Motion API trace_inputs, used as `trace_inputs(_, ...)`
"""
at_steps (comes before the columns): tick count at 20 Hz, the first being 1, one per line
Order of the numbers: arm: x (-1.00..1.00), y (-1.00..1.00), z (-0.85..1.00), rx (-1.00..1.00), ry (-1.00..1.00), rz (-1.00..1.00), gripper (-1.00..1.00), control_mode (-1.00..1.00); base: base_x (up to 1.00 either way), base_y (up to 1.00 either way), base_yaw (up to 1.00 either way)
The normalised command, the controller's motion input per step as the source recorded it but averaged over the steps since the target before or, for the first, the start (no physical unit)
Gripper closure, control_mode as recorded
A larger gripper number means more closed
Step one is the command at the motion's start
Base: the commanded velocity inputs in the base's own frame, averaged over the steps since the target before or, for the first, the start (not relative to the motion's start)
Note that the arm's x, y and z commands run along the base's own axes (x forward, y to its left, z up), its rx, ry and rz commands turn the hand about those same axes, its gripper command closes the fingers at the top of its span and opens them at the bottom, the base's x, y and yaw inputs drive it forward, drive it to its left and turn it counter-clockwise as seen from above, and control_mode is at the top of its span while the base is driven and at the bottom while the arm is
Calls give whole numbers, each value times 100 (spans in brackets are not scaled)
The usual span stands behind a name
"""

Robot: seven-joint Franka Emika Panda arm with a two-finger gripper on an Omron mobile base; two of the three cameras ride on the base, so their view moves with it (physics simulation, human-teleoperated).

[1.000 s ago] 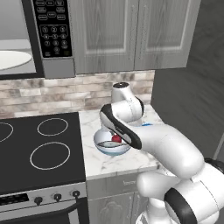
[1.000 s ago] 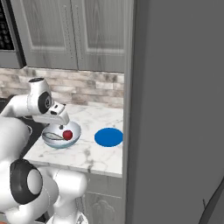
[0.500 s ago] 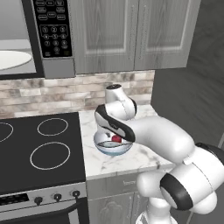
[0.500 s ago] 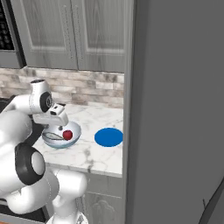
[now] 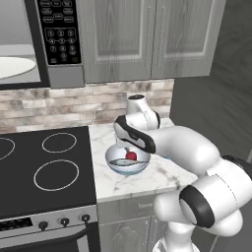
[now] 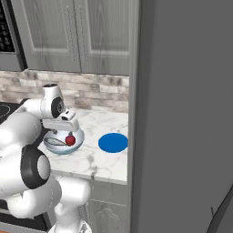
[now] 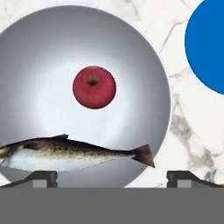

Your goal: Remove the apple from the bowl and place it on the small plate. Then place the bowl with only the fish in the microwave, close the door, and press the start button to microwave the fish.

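I have the pincer [image 7: 112,177] poised above the bowl [image 7: 39,52], its two tips spread wide apart with nothing between them, which I take as readiness to drop onto the apple [image 7: 94,87]. One apple sits near the bowl's middle; one fish [image 7: 70,153] lies along the side nearest the tips, clear of the apple. One small plate [image 6: 113,142] waits beside the bowl toward the surface's right edge, a short carry away. The microwave [image 5: 42,42] stands closed, up and left.
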Motion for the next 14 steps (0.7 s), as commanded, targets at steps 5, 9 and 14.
trace_inputs(5, 17, 3, -7, 0, 2, 0, -100, -100, 0, 0, 0)
trace_inputs(9, 20, 0, -19, 0, 1, 0, -100, -100, 0, 0, 0)
trace_inputs(14, 17, 0, -28, 0, 1, 0, -100, -100, 0, 0, 0)
